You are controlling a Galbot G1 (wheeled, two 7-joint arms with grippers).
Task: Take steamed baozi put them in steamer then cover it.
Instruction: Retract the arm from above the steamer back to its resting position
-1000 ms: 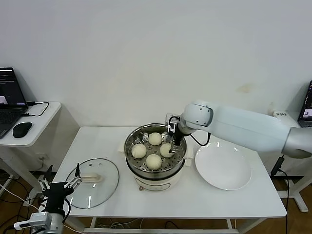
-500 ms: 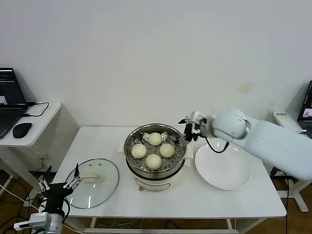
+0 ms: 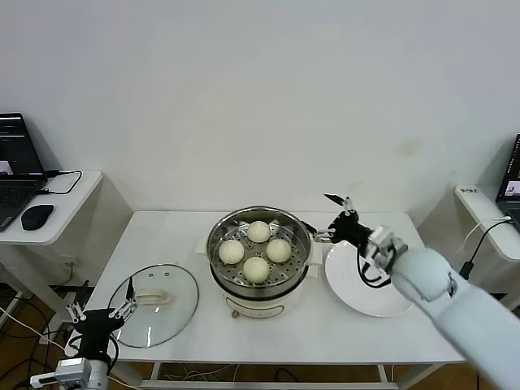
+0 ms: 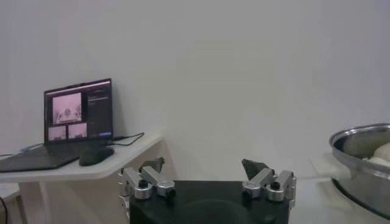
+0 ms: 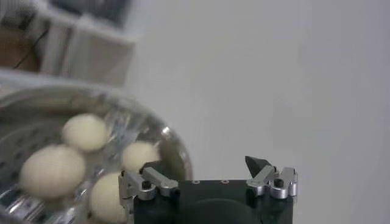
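On the white table [image 3: 195, 236], centre: steamer [image 3: 258, 268], a shiny perforated steel basket on a cream pot base, uncovered. Contents: four cream-white baozi [image 3: 256, 269] resting on the perforated floor, grouped close together, one toward the wall, one toward the front edge, one on each side; three or more of them show again in the right wrist view [image 5: 52, 171], inside the steel rim. Left of the steamer, well apart from it and near the table's front left corner: cover [image 3: 154, 304], clear glass with a metal rim, lying flat with its cream bar handle up. Right of the steamer, just beside it: plate [image 3: 357, 292], white, round, flat. Right gripper [image 3: 336, 218]: held in the air above the gap between steamer rim and plate, jaws spread wide with nothing between them; its arm runs in from the lower right and crosses over the plate. Left gripper [image 3: 101, 312]: held in the air at the table's front left edge, well above the level of the cover's rim, jaws apart and holding nothing; it does not touch the cover. Far left, on a separate side table [image 3: 69, 207]: laptop [image 3: 16, 166], lid up, and a dark mouse [image 3: 36, 216] beside it.
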